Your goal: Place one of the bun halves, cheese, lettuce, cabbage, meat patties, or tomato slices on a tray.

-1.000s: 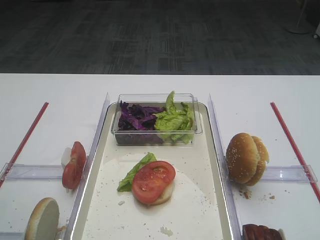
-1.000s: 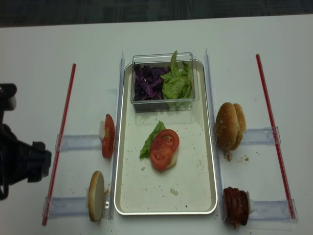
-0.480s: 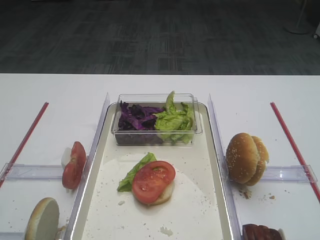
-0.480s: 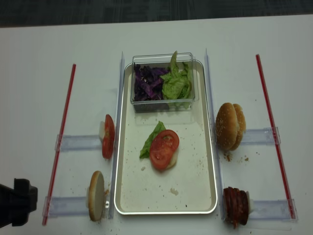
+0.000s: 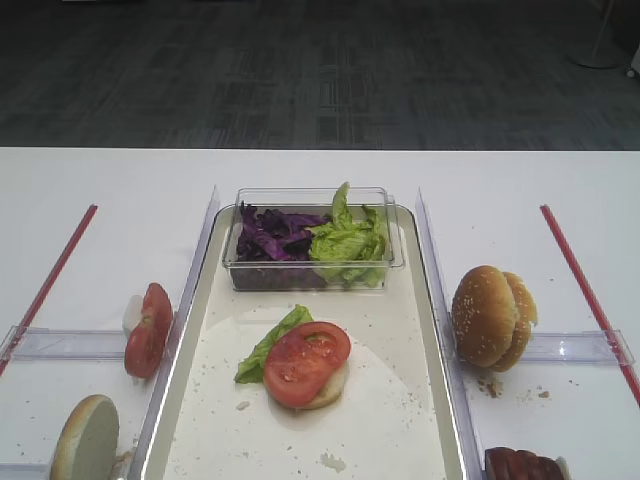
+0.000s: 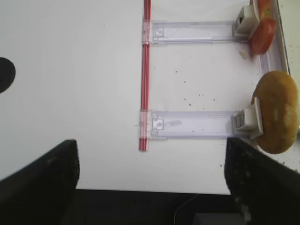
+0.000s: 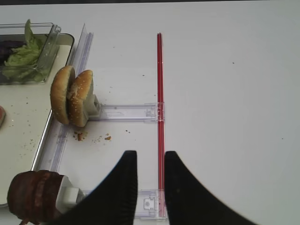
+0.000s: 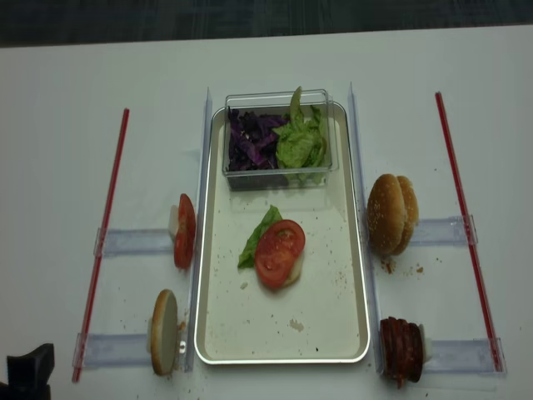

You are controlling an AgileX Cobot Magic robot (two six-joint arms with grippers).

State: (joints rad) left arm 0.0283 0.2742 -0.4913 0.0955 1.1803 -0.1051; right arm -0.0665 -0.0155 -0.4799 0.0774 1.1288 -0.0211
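Note:
On the metal tray (image 8: 321, 300) lies a bun half topped with a lettuce leaf (image 8: 255, 236) and a tomato slice (image 8: 279, 252) (image 5: 307, 362). More tomato slices (image 8: 184, 231) (image 6: 262, 33) and a single bun half (image 8: 162, 332) (image 6: 276, 112) stand on racks to the tray's left. Bun halves (image 8: 391, 213) (image 7: 71, 96) and meat patties (image 8: 401, 350) (image 7: 33, 196) stand to its right. Cabbage (image 8: 254, 142) and lettuce (image 8: 301, 142) fill a clear tub. No cheese shows. My left gripper (image 6: 150, 150) hangs wide open and empty over the near-left table edge. My right gripper (image 7: 150, 157) has a narrow gap and is empty.
Red strips (image 8: 104, 242) (image 8: 466, 225) run along both sides of the table, crossed by clear plastic racks (image 8: 133, 242) (image 7: 126, 112). The clear tub (image 5: 312, 262) sits at the tray's far end. A dark piece of the left arm (image 8: 29, 371) shows at the near-left corner.
The left arm has drawn back toward the near-left corner, almost out of the overhead view. The food and the tray have not moved.

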